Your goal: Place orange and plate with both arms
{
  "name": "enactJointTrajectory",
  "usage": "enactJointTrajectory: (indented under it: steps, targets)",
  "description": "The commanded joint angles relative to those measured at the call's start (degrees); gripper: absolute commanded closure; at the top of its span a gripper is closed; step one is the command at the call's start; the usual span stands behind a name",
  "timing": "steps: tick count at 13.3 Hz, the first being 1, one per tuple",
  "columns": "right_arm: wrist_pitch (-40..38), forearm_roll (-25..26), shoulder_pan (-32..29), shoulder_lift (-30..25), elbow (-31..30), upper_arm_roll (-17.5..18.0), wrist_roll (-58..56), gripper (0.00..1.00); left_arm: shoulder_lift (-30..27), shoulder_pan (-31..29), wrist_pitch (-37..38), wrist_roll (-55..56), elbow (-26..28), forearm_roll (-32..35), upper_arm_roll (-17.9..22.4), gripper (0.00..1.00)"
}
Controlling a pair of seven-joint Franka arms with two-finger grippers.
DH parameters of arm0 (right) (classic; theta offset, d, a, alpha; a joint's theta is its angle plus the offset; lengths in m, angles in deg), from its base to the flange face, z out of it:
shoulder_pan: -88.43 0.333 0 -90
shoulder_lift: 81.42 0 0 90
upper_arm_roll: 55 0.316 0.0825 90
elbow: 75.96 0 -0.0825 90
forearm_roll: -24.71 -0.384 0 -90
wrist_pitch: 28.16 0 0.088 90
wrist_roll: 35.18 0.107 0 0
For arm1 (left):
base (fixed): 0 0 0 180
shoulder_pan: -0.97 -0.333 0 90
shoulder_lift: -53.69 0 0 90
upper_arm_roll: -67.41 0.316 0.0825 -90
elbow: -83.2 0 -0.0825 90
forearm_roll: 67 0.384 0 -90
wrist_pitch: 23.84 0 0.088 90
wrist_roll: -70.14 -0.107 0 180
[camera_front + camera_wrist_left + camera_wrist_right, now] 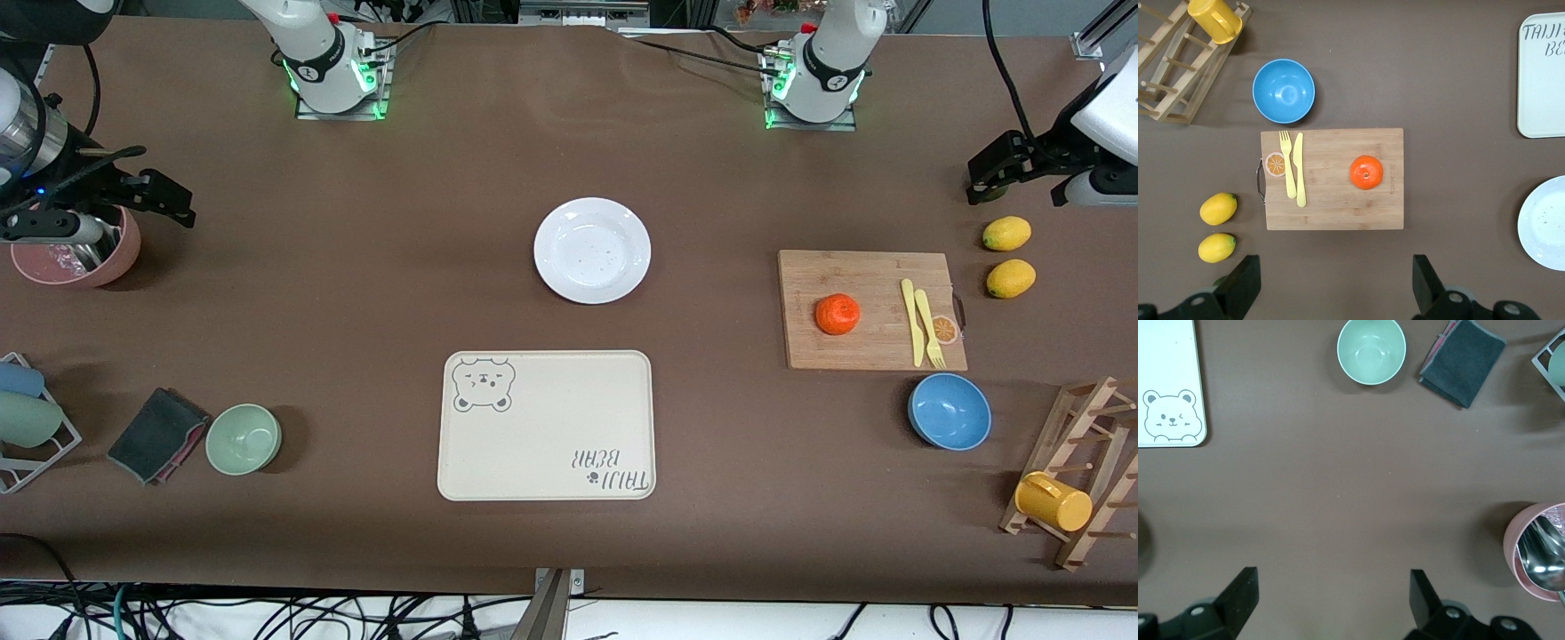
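The orange (837,314) (1366,172) rests on a wooden cutting board (876,276) toward the left arm's end of the table. The white plate (592,250) (1546,227) lies bare at the table's middle, farther from the front camera than the cream bear tray (547,436). My left gripper (989,182) (1336,283) hangs open and holds nothing, over bare table beside the lemons. At the right arm's end, my right gripper (164,200) (1333,597) is also open with nothing in it, by a pink bowl (80,258).
Two lemons (1007,234) lie beside the board, which also carries a yellow fork and knife (920,320). A blue bowl (949,411) and a wooden rack with a yellow mug (1053,502) stand nearer the front camera. A green bowl (244,438) and dark cloth (158,434) lie toward the right arm's end.
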Motion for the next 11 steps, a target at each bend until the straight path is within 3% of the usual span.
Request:
enactJointTrajectory:
  steps: [1,11]
  targets:
    - [-0.46,-0.10,-0.63,0.42,1.22,0.71,0.13,0.00,0.80,-0.42,3.95,-0.21,-1.74,-0.99,0.19,0.00]
    - [-0.89,-0.10,-0.63,0.42,1.22,0.80,-0.47,0.00,0.88,-1.38,6.44,-0.21,-1.82,-4.24,0.36,0.00]
